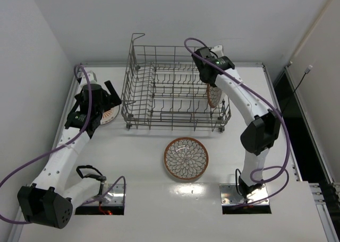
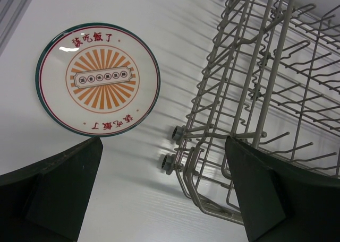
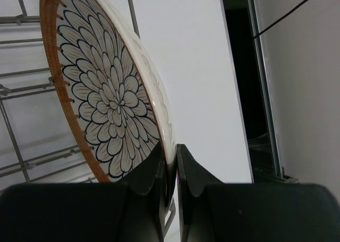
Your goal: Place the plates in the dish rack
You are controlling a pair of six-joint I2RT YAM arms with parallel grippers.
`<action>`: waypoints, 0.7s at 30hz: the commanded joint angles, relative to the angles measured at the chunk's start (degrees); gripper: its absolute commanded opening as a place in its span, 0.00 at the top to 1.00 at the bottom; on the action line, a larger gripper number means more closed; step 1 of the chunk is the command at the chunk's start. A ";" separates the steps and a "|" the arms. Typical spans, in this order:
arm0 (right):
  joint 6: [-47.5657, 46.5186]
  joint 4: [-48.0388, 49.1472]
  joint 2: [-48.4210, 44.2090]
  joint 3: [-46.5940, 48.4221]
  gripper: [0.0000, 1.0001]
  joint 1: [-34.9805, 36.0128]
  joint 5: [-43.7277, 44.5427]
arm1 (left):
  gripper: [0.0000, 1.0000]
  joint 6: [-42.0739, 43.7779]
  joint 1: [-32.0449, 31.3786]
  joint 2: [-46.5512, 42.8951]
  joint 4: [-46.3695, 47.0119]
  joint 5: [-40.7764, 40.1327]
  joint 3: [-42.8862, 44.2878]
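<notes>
The step in hand looks like the first loading: no plate can be seen standing in the dish rack (image 1: 170, 121) on its own. The right gripper (image 3: 170, 152) is clamped tight on the upper rim of the cream petal plate (image 3: 111, 93), its two fingers pinching the orange-brown edge with almost no gap. The plate stands nearly on edge. In the top view it hangs at the right end of the rack, right of centre in the frame, among the wires there. Whether its bottom edge rests between the tines I cannot tell.

The left gripper (image 2: 163, 141) hangs with its jaws spread wide and nothing in them. Below it the sunburst plate (image 2: 98, 80) lies flat on the table (image 1: 133, 167), just left of the rack's wheeled corner. The brown plate (image 1: 186, 158) lies flat in the lower middle of the top view, apart from the rack.

The next move, as I judge it, calls for easing the petal plate down until its rim seats between two tines, kept upright, then letting go. Released too high or tilted, it may tip against the wires
</notes>
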 commanded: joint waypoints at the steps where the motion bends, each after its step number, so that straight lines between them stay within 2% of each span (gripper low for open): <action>1: 0.76 1.42 -0.29 0.47 1.00 1.90 5.37 | 0.00 0.77 -0.52 -1.37 0.59 -0.44 0.10; 5: 3.39 -0.96 0.76 -0.06 1.00 4.18 4.06 | 0.00 0.77 -0.52 -1.37 0.59 -0.44 0.10; 11: 7.17 1.23 -0.38 -5.16 1.00 5.59 -9.90 | 0.00 0.77 -0.52 -1.37 0.59 -0.96 0.10; 16: 7.79 1.76 0.23 -5.16 0.97 6.12 -12.03 | 0.00 0.77 -0.52 -1.37 -0.64 -1.58 0.63; 21: 8.32 1.76 0.24 -8.22 0.96 6.12 -15.80 | 0.00 -7.22 -0.52 -1.98 -7.14 -3.60 0.63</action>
